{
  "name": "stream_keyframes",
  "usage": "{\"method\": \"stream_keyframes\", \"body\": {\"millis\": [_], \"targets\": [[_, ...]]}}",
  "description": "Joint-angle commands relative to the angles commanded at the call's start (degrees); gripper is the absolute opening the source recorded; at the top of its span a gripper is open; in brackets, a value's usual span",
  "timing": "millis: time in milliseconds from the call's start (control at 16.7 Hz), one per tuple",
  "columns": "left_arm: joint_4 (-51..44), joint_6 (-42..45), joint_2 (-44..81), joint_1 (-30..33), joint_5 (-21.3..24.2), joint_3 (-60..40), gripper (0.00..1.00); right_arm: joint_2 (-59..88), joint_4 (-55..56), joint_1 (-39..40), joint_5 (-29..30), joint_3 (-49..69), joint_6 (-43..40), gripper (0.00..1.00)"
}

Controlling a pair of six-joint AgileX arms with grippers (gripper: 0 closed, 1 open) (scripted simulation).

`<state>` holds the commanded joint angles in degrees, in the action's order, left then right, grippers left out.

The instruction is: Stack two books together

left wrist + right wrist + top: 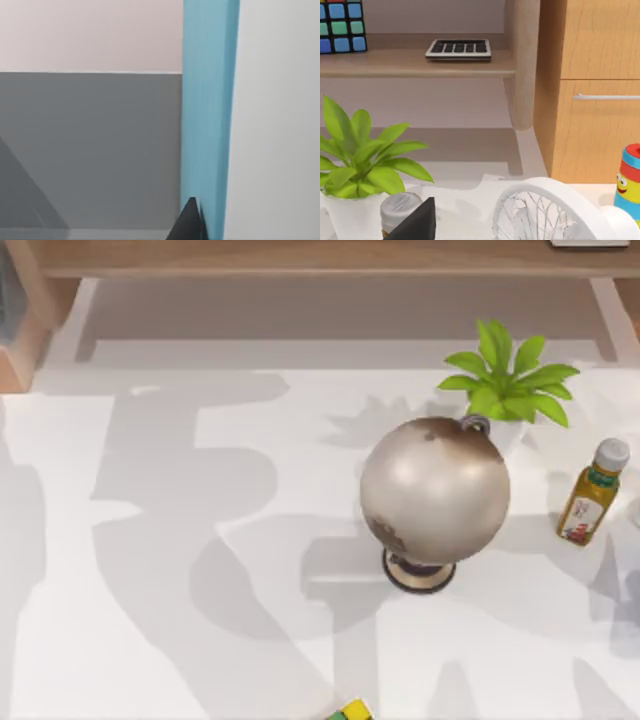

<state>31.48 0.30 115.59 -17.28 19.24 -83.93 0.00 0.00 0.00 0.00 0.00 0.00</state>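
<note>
Top view: globe (435,490) stands mid-table, potted plant (510,390) behind it, oil bottle (592,492) at right.

Left wrist view: my left gripper (190,222) dark fingertip touching upright blue slab (207,115), possibly book edge; grip state cannot tell.

Right wrist view: my right gripper (415,222) fingertip beside bottle cap; state cannot tell. Calculator (459,49) on shelf, white fan (545,210) near.

Top view: a globe (435,490) stands right of centre on the table (150,590). A potted plant (510,385) sits just behind it, upper right. A bottle (592,493) stands near the right edge. A cube (352,711) lies at the bottom edge.
</note>
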Motion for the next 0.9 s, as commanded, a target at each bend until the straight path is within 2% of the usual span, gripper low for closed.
{"method": "stream_keyframes", "body": {"millis": [240, 420, 600, 900], "targets": [[-0.33, 3.45, -2.5, -1.32, 0.88, 0.58, 0.0, 0.0, 0.0, 0.0, 0.0, 0.0, 0.0, 1.0], [-0.89, 12.2, -7.23, -5.07, 2.56, 1.34, 0.0, 0.0, 0.0, 0.0, 0.0, 0.0, 0.0, 1.0], [-1.77, 26.35, -12.49, -10.28, 5.04, 2.77, 0.0, 0.0, 0.0, 0.0, 0.0, 0.0, 0.0, 1.0], [-3.99, 57.93, -19.39, -19.15, 10.2, 8.49, 0.0, 0.0, 0.0, 0.0, 0.0, 0.0, 0.0, 1.0]]}}
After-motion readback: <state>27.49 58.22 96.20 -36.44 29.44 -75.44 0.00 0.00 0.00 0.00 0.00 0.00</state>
